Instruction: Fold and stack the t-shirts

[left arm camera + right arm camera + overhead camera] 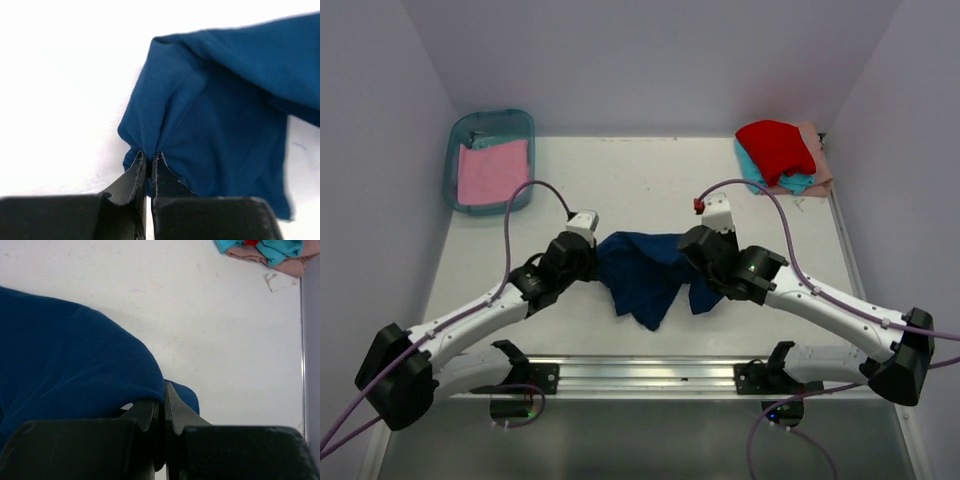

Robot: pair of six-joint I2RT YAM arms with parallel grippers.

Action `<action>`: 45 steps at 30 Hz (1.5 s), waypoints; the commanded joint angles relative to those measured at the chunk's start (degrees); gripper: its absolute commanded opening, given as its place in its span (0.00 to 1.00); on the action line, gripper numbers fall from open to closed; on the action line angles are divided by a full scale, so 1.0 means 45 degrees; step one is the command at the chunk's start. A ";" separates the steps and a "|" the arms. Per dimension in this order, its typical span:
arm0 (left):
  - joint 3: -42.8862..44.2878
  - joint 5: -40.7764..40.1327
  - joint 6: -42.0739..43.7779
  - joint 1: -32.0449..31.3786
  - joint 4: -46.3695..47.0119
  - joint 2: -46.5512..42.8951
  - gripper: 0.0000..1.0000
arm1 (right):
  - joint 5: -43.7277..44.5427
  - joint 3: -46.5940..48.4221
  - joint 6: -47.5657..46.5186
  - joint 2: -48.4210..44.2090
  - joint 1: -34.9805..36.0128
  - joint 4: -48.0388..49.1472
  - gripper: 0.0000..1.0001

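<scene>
A navy blue t-shirt (645, 272) hangs bunched between my two grippers above the middle of the table, its loose part sagging toward the near edge. My left gripper (592, 252) is shut on its left edge; the left wrist view shows the cloth (220, 125) pinched between the tips (149, 156). My right gripper (692, 248) is shut on its right edge; the right wrist view shows the cloth (65, 370) draped over the closed tips (163, 390). A pink shirt (492, 170) lies in the bin. Red (776, 146), teal (796, 182) and peach (817, 160) shirts are piled at the back right.
The teal translucent bin (487, 130) stands at the back left corner. The pile of shirts also shows at the top of the right wrist view (265, 251). A metal rail (640, 372) runs along the near edge between the arm bases. White walls enclose the table on three sides.
</scene>
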 commanded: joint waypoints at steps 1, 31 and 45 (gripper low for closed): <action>0.1293 -0.0906 -0.0314 -0.0107 -0.2161 -0.1636 0.00 | 0.1061 -0.0238 0.0623 -0.0907 -0.0701 -0.0546 0.00; 1.0497 -0.0788 -0.2131 -0.0108 -1.1367 -0.4083 0.00 | -0.3878 0.1008 0.0467 -0.4268 -0.2539 -0.1856 0.00; 0.5889 -0.3563 -0.0883 0.0009 -0.6417 -0.1018 0.00 | -0.2766 0.0328 0.0975 0.0942 -0.3807 0.0154 0.00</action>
